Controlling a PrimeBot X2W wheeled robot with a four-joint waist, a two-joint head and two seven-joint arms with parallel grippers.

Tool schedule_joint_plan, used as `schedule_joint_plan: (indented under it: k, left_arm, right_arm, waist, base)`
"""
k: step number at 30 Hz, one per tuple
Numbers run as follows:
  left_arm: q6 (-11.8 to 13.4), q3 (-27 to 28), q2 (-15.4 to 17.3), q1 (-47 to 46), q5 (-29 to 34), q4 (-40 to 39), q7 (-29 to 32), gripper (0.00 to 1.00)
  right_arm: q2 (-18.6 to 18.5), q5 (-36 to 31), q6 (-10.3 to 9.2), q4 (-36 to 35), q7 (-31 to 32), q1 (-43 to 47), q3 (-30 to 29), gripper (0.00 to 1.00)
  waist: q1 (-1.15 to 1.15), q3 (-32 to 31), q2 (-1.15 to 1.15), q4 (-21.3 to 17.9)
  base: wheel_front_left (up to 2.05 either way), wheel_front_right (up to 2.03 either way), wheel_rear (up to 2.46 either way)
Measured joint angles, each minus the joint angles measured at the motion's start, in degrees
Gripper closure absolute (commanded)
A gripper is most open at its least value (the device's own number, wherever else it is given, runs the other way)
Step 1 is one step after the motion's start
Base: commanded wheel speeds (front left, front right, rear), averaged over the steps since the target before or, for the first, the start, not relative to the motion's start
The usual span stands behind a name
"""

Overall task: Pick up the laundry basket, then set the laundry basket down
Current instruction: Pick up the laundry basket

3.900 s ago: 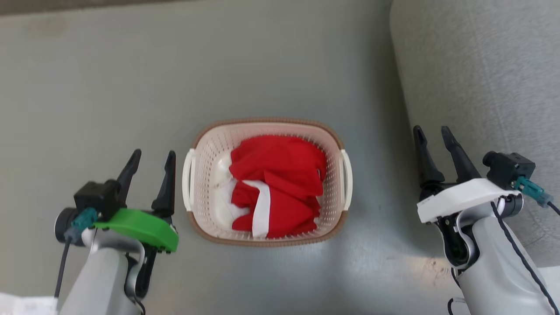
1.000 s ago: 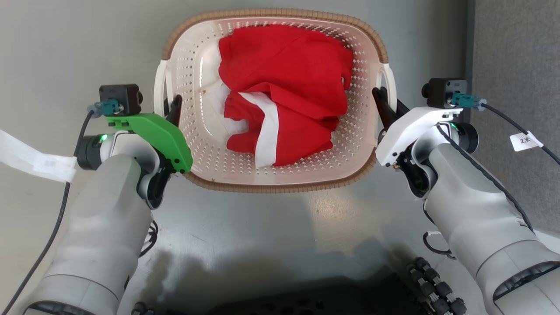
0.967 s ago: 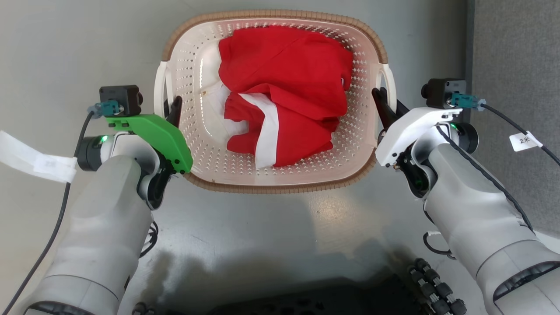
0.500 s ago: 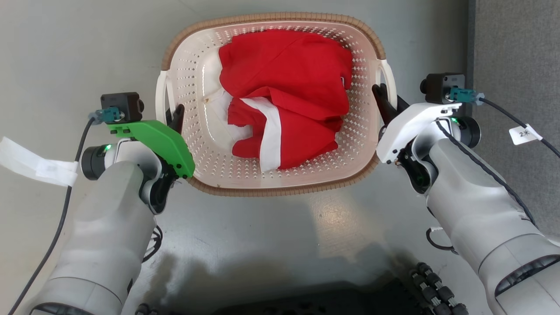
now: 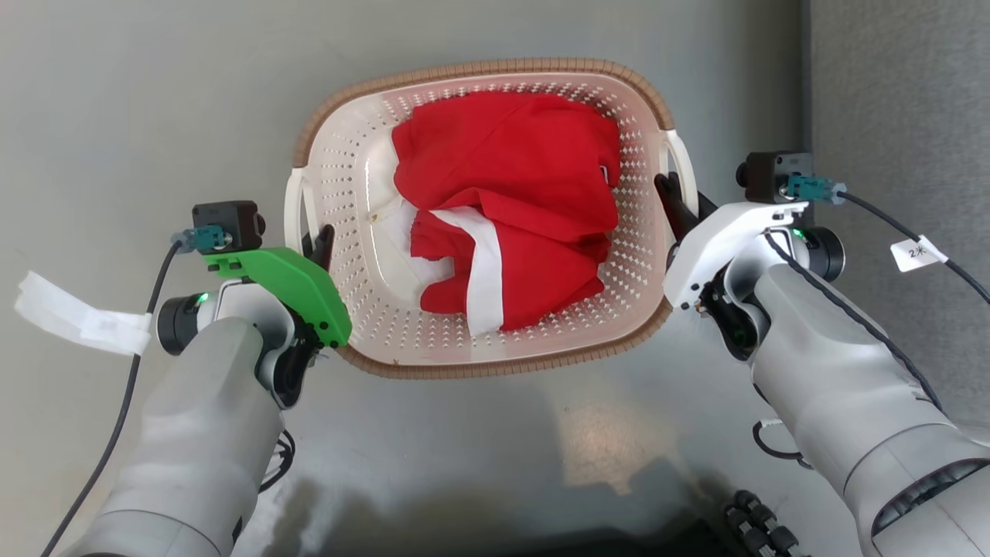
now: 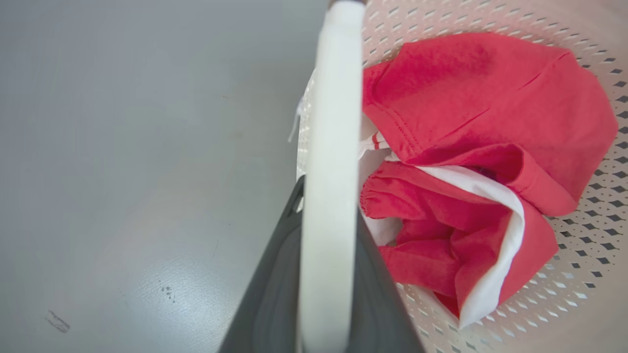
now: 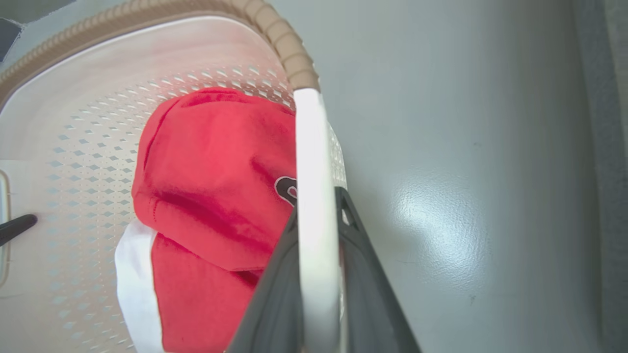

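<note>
The laundry basket [image 5: 495,367], cream and perforated with a brown woven-look rim, lies centred in the head view with red and white clothes [image 5: 510,209] inside. My left gripper [image 5: 313,241] is shut on its left loop handle [image 6: 328,147], and the dark fingers [image 6: 274,294] press both sides of the white bar. My right gripper [image 5: 677,199] is shut on the right loop handle [image 7: 314,171], its fingers [image 7: 270,304] clamped around it. I cannot tell whether the basket is off the floor.
Smooth grey floor [image 5: 155,93] surrounds the basket. A grey upholstered surface [image 5: 897,77] runs along the right edge, close to my right arm. My dark base [image 5: 762,526] shows at the bottom. A white tag [image 5: 77,321] hangs from the left arm's cable.
The whole head picture has shifted: compared with when my grippers were open, the basket now sits higher and looks larger in it and my base has come into view. Both grippers have closed on the handles.
</note>
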Motion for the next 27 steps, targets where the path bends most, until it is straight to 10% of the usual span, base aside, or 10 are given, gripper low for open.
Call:
schedule_joint_plan:
  k: [27]
  left_arm:
    - [0.0,-3.1,-0.5,6.4,-6.9,2.6,5.5,1.00]
  right_arm:
    - [0.5,5.3,0.00,3.2,5.4,5.3,5.3,1.00]
  waist:
    - [0.00,-15.1,0.00,-0.8]
  base:
    - [0.00,0.00,0.00]
